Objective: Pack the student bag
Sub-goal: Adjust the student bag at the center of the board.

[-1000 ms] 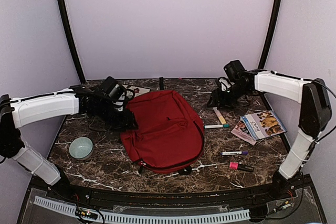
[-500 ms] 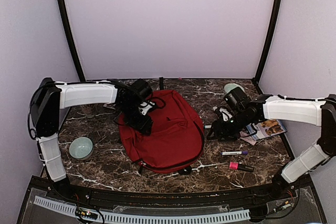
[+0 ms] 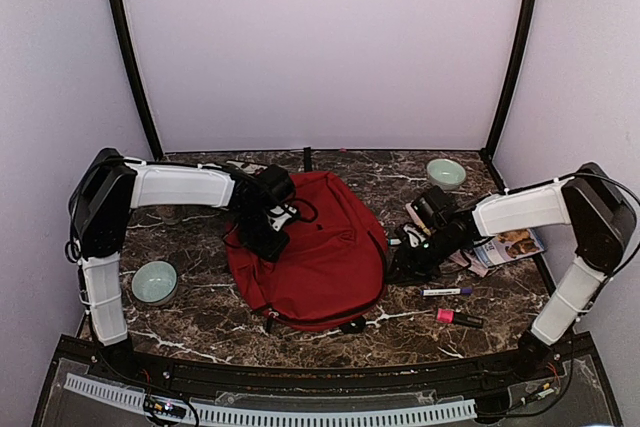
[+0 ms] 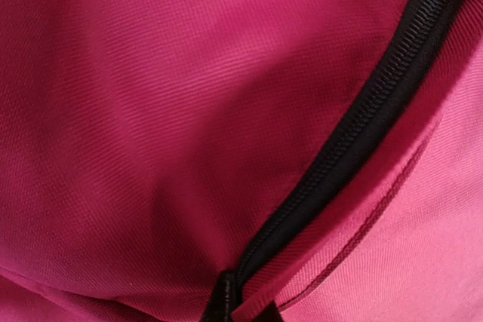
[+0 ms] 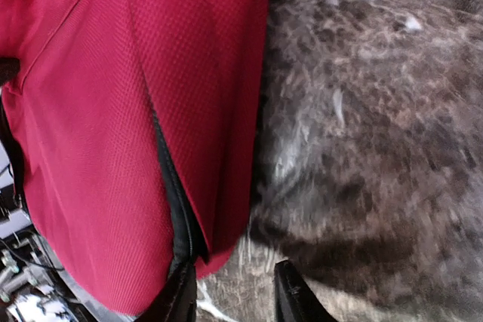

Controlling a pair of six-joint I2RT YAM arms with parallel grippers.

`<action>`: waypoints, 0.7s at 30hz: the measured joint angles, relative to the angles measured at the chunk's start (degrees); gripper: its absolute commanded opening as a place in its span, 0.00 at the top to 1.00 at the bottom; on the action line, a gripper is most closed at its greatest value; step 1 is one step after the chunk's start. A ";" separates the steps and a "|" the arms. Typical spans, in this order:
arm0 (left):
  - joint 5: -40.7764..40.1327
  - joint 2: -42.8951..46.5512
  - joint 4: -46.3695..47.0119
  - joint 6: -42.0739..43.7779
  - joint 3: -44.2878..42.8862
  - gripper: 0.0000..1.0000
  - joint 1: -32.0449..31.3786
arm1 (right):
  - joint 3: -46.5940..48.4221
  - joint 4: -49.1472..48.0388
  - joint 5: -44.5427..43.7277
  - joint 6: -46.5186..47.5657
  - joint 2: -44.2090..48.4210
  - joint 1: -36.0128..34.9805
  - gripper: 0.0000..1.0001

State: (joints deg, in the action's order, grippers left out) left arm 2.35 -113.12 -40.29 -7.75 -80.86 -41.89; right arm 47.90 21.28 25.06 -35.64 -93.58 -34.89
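no text can be read; the print on the booklet cover is too small.

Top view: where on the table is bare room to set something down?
The dark marble table is bare between the near-left pale green bowl and the dark-red fabric backpack, and along its near edge. Crowded right of the backpack: right gripper, purple-capped marker, pink marker, printed booklet.

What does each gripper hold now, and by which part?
Left gripper seems to pinch the dark-red fabric backpack beside its black zip; right gripper, jaws apart at the backpack's edge, holds nothing.
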 measured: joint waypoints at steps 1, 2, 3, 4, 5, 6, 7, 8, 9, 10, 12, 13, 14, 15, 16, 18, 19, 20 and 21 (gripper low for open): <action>-0.04 0.28 0.02 -0.31 0.20 1.00 -0.22 | 0.33 -0.76 0.48 0.02 -1.31 0.00 0.81; -0.04 0.48 -0.02 -0.66 0.28 1.00 -0.37 | 0.79 -1.22 1.03 -0.02 -2.47 0.02 0.87; 0.02 0.70 -0.15 -1.33 0.28 1.00 -0.57 | 1.40 -1.46 1.38 0.15 -3.37 0.02 0.91; 0.07 0.83 -0.11 -2.43 0.28 1.00 -0.76 | 2.49 -1.57 1.70 -0.15 -4.55 0.02 0.96; 0.11 0.85 -0.15 -2.69 0.28 1.00 -1.01 | 3.65 -1.49 1.73 0.26 -5.75 0.02 1.00; 0.17 0.83 -0.22 -3.76 0.28 1.00 -1.36 | 4.94 -0.85 1.68 0.61 -6.91 0.11 1.00; 0.20 0.85 -0.31 -4.85 0.28 1.00 -1.73 | 6.51 -0.07 1.51 0.98 -8.15 0.26 1.00; 0.26 0.85 -0.39 -5.81 0.28 1.00 -2.10 | 8.70 1.20 1.14 1.57 -9.60 0.50 1.00; 0.42 0.85 -0.46 -7.06 0.26 1.00 -2.62 | 10.40 1.92 0.50 2.29 -10.67 0.81 1.00; 0.57 0.85 -0.55 -8.11 0.26 1.00 -3.06 | 12.70 3.10 -0.50 2.99 -11.93 1.31 1.00; 1.20 0.85 -0.74 -10.34 0.20 1.00 -3.82 | 16.20 4.59 -2.60 4.42 -13.73 2.58 1.00; 1.68 0.85 -1.03 -11.69 -0.04 1.00 -4.24 | 17.68 5.27 -3.61 5.18 -14.36 3.32 1.00; 1.95 0.85 -1.42 -12.81 -0.39 1.00 -4.57 | 19.39 5.84 -4.70 5.97 -14.99 4.31 1.00; 2.25 0.85 -1.84 -14.08 -0.81 1.00 -4.83 | 20.63 6.23 -5.60 6.71 -15.34 5.16 0.95; 2.58 0.87 -2.12 -15.39 -1.36 1.00 -5.03 | 21.70 6.60 -6.25 7.45 -15.50 5.99 0.87; 2.84 0.87 -2.71 -17.31 -2.45 0.99 -5.27 | 23.52 7.56 -7.76 9.40 -15.32 7.23 0.66; 2.89 0.87 -3.23 -18.25 -3.08 0.98 -5.27 | 23.98 7.69 -8.57 9.81 -14.99 7.65 0.57; 2.95 0.87 -3.85 -19.02 -3.72 0.96 -5.27 | 24.13 7.80 -9.31 10.56 -14.40 8.04 0.52; 2.97 0.87 -4.50 -19.58 -4.31 0.91 -5.27 | 24.09 8.35 -10.14 11.82 -13.42 8.24 0.49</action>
State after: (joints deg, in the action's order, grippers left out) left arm 5.32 -112.25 -44.80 -27.33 -85.17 -47.16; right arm 71.99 29.63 14.92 -23.81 -107.00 -26.65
